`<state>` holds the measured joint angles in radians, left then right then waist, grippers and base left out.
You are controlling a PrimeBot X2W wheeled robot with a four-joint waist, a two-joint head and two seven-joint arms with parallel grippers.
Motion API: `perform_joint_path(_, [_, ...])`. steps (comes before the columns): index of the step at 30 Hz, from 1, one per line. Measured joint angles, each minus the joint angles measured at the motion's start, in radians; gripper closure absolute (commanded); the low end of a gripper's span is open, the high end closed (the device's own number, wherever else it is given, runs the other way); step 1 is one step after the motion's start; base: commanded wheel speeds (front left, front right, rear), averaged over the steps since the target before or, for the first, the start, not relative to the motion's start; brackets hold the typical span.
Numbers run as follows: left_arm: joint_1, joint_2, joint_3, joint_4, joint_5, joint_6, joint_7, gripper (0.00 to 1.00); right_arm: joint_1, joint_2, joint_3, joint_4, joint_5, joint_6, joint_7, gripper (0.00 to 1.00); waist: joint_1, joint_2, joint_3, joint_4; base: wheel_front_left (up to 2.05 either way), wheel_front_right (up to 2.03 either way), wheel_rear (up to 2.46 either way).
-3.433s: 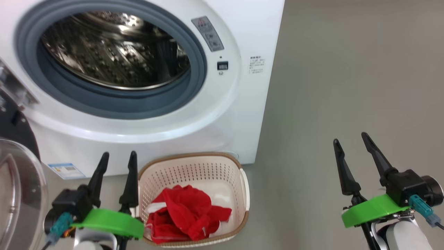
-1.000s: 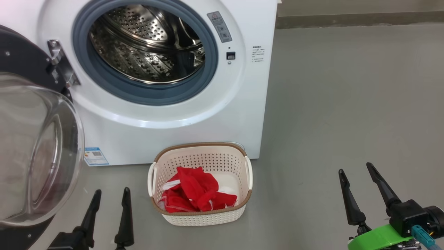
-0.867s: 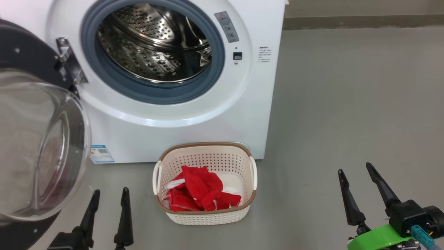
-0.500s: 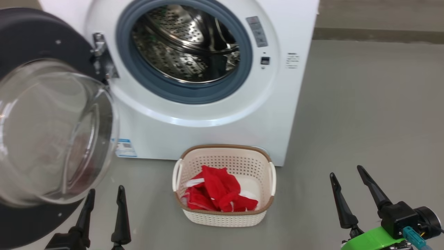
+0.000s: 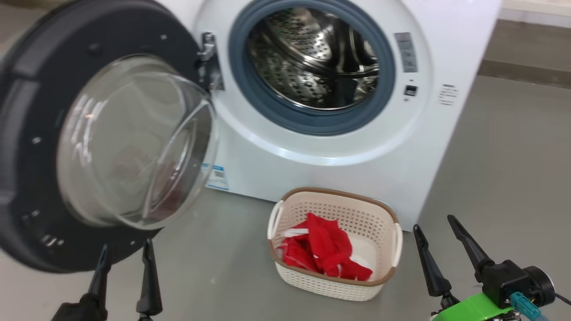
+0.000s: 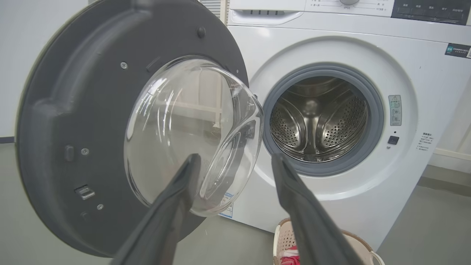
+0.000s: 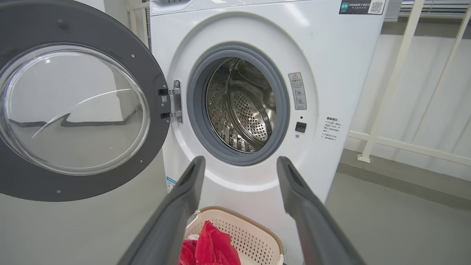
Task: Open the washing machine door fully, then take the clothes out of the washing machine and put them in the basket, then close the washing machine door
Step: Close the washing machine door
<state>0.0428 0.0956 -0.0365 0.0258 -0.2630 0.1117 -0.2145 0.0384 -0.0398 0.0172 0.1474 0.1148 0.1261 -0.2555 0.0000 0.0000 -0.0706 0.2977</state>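
Your left gripper (image 5: 126, 244), fingers apart and empty, is nearer the door (image 5: 26, 133), hanging wide open left of the drum (image 5: 312, 58). Your right gripper (image 5: 434, 223), also spread, stands well apart. The clothes (image 5: 325, 249) lie in the basket (image 5: 339, 192).

Left gripper (image 6: 234, 158) splayed, gripping nothing. Washing machine door (image 6: 66, 110) wide open beyond the tips; steel drum (image 6: 316, 121) ahead, to their right; basket (image 6: 281, 235) under the right finger.
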Motion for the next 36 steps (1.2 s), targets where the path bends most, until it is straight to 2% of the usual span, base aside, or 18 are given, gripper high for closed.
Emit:
perform_joint_path(5, [0.004,0.011,0.002,-0.023,0.01,0.018,0.008,0.0,-0.001,0.0,0.017,-0.003,0.002,0.0,0.0,0.0,0.0,0.0,-0.001,0.076,0.0,0.0,0.0])
perform_joint_path(13, [0.005,0.02,0.007,-0.053,0.016,0.034,0.012,0.0,-0.005,0.0,0.027,-0.009,0.008,0.0,0.0,0.0,0.0,0.0,0.003,0.149,0.0,0.0,0.0])
perform_joint_path(22, [0.007,0.022,0.031,-0.068,0.014,0.048,0.011,0.0,-0.012,0.0,0.031,-0.007,0.012,0.0,0.0,0.0,0.0,0.0,0.007,0.185,0.0,0.0,0.0])
perform_joint_path(23, [0.008,0.022,0.033,-0.068,0.012,0.049,0.01,0.77,-0.012,0.0,0.031,-0.005,0.013,0.0,0.0,0.0,0.0,0.0,0.006,0.184,0.0,0.0,0.0])
perform_joint_path(24, [0.009,0.021,0.036,-0.069,0.002,0.049,0.007,1.0,-0.012,0.0,0.031,-0.005,0.015,0.0,0.0,0.0,0.0,0.0,0.004,0.183,0.0,0.0,0.0])
perform_joint_path(31, [-0.003,0.016,0.1,-0.086,-0.061,0.047,-0.026,1.0,-0.011,0.0,0.026,-0.004,0.015,0.0,0.0,0.0,0.0,0.0,0.006,0.158,0.0,0.0,0.0])
perform_joint_path(36, [-0.096,0.021,0.143,-0.081,-0.075,0.028,-0.036,1.0,-0.011,0.0,0.022,-0.002,0.014,0.0,0.0,0.0,0.0,0.0,0.017,0.15,0.0,0.0,0.0])
